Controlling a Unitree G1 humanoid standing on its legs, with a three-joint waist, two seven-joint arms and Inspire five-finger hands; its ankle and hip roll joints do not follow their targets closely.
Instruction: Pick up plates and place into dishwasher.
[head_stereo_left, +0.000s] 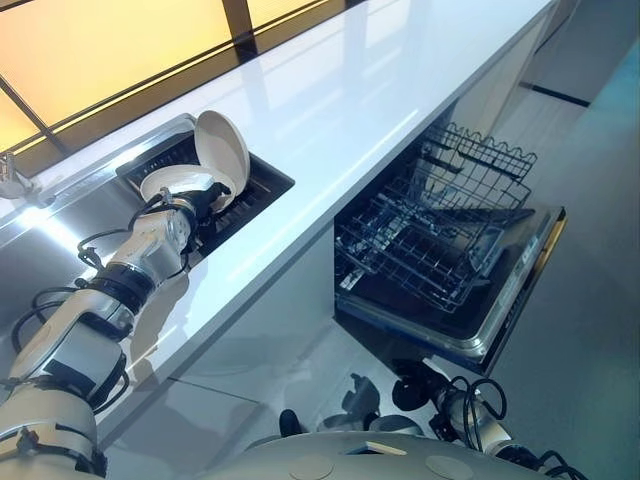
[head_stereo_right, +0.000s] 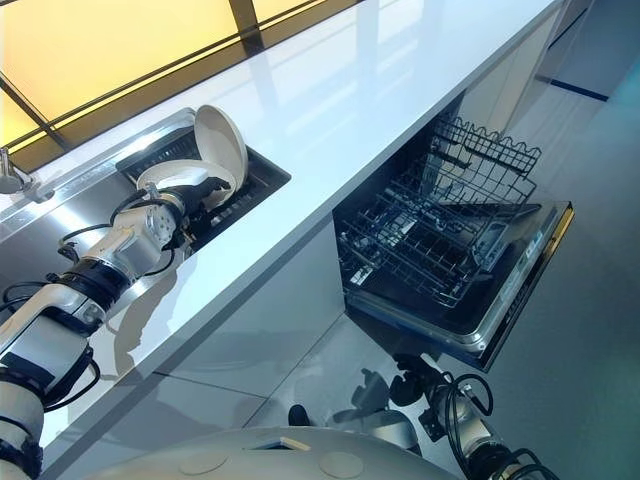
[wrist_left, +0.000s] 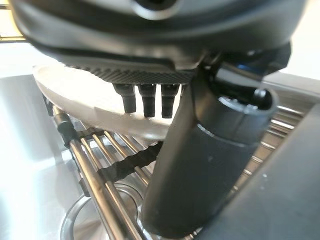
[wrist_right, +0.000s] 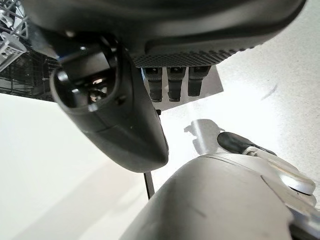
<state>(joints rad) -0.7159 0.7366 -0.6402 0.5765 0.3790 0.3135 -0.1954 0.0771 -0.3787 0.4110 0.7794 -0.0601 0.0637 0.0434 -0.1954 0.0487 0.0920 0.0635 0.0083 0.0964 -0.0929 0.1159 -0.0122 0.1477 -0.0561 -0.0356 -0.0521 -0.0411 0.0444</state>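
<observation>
long white glossy surface (head_stereo_left: 330, 110) running diagonally under a yellow-lit window (head_stereo_left: 90, 50). steel sink (head_stereo_left: 60, 225) set into it at the robot's left, with a dark wire drying rack (head_stereo_left: 255, 190) at the sink's near end.

two white plates at the rack: upright plate (head_stereo_left: 222, 150) standing on edge, leaning slightly; lower plate (head_stereo_left: 175, 184) lying nearly flat, just beside the upright one and touching or nearly touching it.

left hand (head_stereo_left: 190, 212) at the rack, against the lower plate. from the left wrist view: fingers (wrist_left: 145, 100) curled down over the plate's rim (wrist_left: 95, 107), fingertips touching its top face; thumb (wrist_left: 210, 155) extended below and beside the rim, over the rack's steel bars (wrist_left: 100, 160). plate not yet pinched between fingers and thumb; thumb contact with the underside cannot be told.

dishwasher (head_stereo_left: 450, 260) below the surface, well apart from the sink, to the robot's right. door (head_stereo_left: 520, 290) dropped open, lower wire basket (head_stereo_left: 420, 250) pulled out onto it, upper basket (head_stereo_left: 480, 165) visible behind. no plates in the baskets.

right hand (head_stereo_right: 415, 380) hanging low near the floor, in front of the dishwasher door. from the right wrist view: fingers (wrist_right: 170, 82) and thumb (wrist_right: 110, 115) spread open, holding nothing.
</observation>
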